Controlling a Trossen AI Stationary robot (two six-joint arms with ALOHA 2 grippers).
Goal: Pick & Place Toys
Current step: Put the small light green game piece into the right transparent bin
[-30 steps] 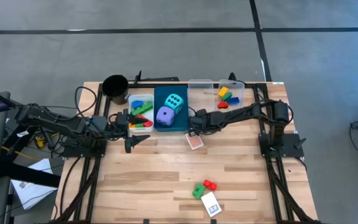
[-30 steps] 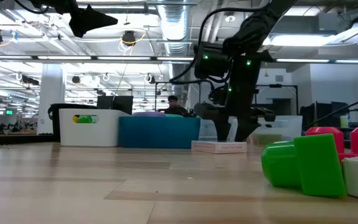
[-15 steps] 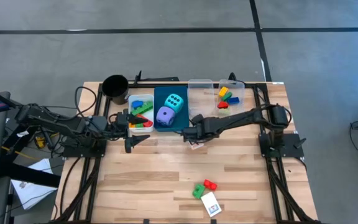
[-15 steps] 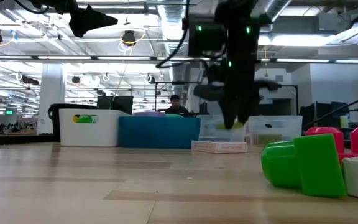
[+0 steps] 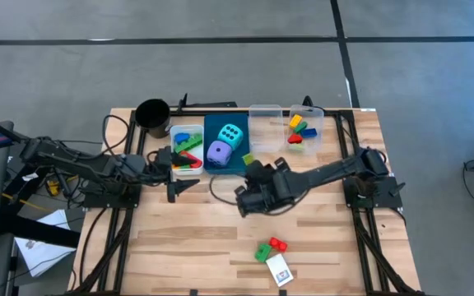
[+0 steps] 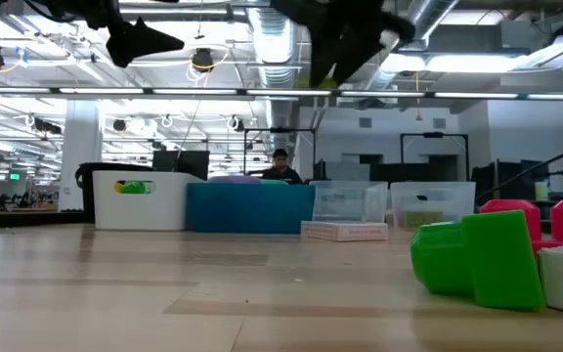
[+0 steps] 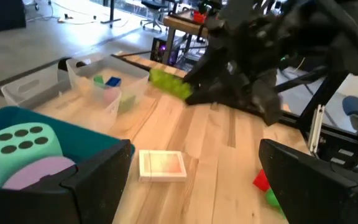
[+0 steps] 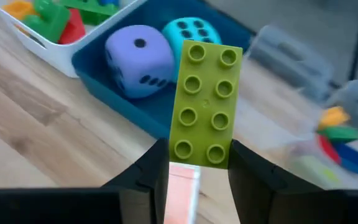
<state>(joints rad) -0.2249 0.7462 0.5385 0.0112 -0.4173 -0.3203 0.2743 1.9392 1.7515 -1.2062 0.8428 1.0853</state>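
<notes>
- Right gripper point(image 8: 197, 165): raised above the tabletop point(image 5: 220, 238) in front of the bins, fingers point(image 8: 151, 171) clamped on the short end of a lime green brick point(image 8: 205, 102), which sticks out forward with its studs toward the wrist camera.
- Left gripper point(image 7: 191, 180): waiting near the white bin point(image 5: 175, 133), fingers spread, holding nothing.
- Nearby stock: purple die point(image 8: 138, 59) and cyan die point(image 8: 194, 31) in the blue bin point(image 5: 239, 166); mixed bricks in the white bin; a flat card point(image 7: 162, 166) on the tabletop beneath the right arm; green and red bricks point(image 5: 270, 247) near the front edge.
- Handling advice: carry the lime brick level and high enough to clear the bin rims; centre it over the chosen bin before letting go, since the grip covers only one end and a tilt could swing it free.
- Change from half a second earlier: the right arm has lifted and drawn back from the bins; in the low view its gripper now sits up at the frame's top, with the card left lying where it was.
</notes>
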